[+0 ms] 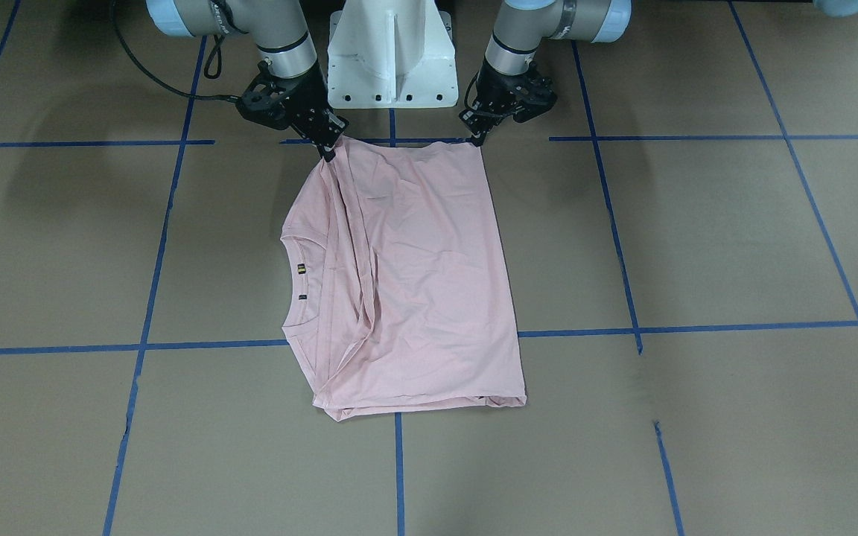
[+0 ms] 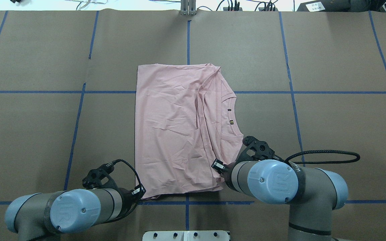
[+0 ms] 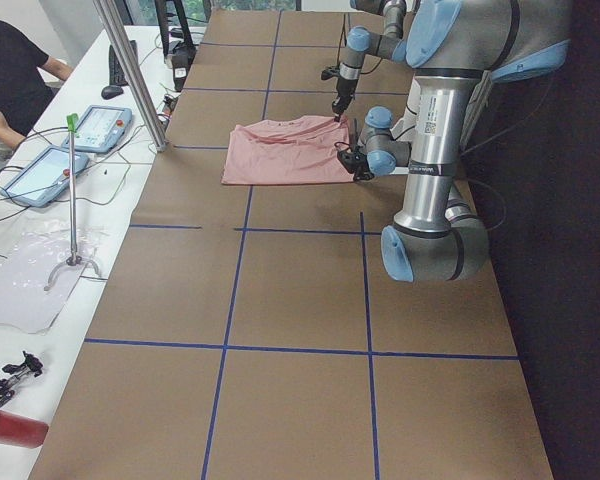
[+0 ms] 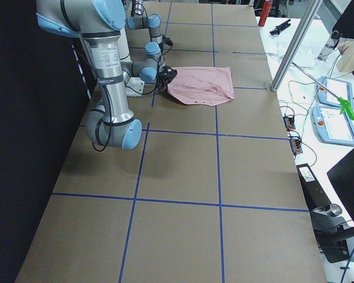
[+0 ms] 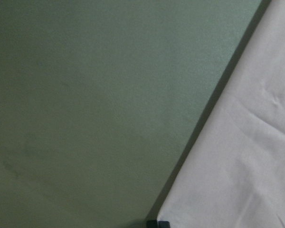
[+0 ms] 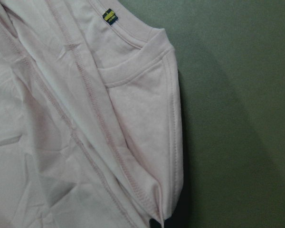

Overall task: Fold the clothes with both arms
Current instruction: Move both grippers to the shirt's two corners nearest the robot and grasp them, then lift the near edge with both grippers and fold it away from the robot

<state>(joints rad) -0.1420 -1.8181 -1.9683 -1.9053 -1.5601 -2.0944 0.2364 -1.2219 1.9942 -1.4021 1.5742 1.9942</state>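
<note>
The T-shirt [image 1: 421, 275] looks limp and light, best pinched at its corners. At frame top, the right pincer [image 1: 327, 149] clamps one corner. The left pincer [image 1: 477, 138] meets the other; it is shut.

Pink T-shirt [image 1: 429, 283] lies folded, wrinkled, neckline showing.

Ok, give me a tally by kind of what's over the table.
Light pink short-sleeved T-shirt: 1
Silver-grey tubular robot arms: 2, left arm and right arm
Black two-finger pincers: 2, left pincer and right pincer
Total: 5
</note>
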